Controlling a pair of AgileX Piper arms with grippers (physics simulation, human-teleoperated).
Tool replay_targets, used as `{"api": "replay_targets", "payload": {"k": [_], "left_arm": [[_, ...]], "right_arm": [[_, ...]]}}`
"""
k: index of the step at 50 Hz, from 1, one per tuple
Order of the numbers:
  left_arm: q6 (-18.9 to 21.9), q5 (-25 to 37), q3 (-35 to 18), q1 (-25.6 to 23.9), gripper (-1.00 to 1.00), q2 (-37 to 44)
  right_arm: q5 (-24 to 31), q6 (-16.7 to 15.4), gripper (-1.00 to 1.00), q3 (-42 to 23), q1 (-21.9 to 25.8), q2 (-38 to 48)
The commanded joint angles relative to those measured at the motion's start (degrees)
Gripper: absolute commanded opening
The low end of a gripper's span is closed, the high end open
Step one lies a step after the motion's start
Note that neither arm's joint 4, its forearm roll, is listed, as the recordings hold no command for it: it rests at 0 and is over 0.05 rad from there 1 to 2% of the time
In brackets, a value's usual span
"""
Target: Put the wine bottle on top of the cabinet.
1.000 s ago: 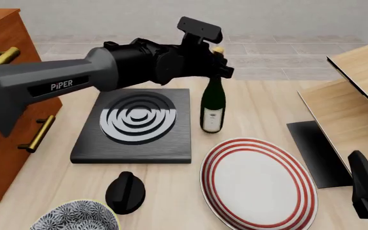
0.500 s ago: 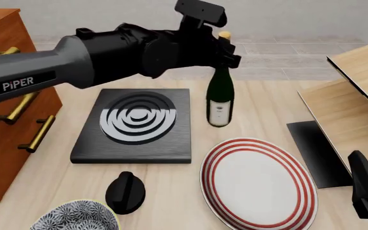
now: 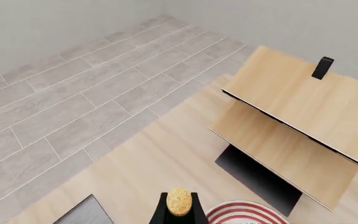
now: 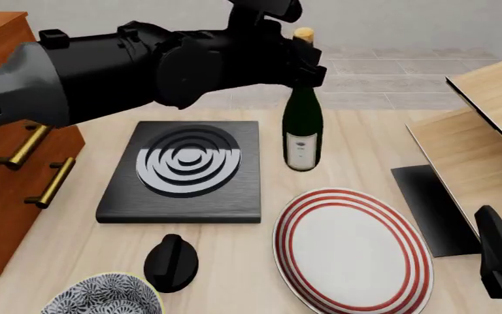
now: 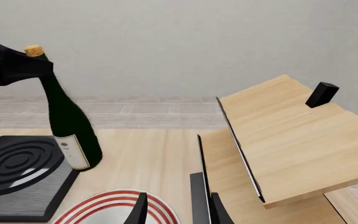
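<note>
While the left gripper (image 4: 302, 57) is clamped on the neck of the bottle (image 4: 302, 127) just under the cork (image 3: 179, 201), the bottle hangs below it, upright with a slight tilt. The bottle is just right of the black hob (image 4: 184, 171), beyond the striped plate (image 4: 352, 251), well apart from the cabinet (image 4: 7, 163) at far left. The right gripper (image 5: 175, 210) rests low beside the pale shelf (image 5: 285, 135), fingers apart, holding nothing.
</note>
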Motion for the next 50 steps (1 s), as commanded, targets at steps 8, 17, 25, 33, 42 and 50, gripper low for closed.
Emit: {"api": "replay_targets", "payload": {"k": [8,17,25,33,42,50], "left_arm": [[0.92,-1.16,4.59,-0.66,-1.0,-6.88],[1.22,-3.04,8.16,0.34,-1.0,-9.06],[1.2,-4.39,11.38,0.81,-1.0,-11.86],[1.08,-6.58,15.88,0.96,-1.0,-14.03],[0.68,-6.72,17.61,1.03,-1.0,-16.14],[0.73,-6.32,18.64,1.23,-1.0,-18.56]], "right_arm": [[0.0,-0.01,1.0,0.0,0.01,0.01],[0.0,-0.01,1.0,0.0,-0.01,-0.02],[0.0,0.02,1.0,0.0,0.0,0.0],[0.0,-0.01,1.0,0.0,0.01,0.0],[0.0,-0.01,1.0,0.0,0.0,0.01],[0.0,0.02,1.0,0.0,-0.02,-0.01]]}}
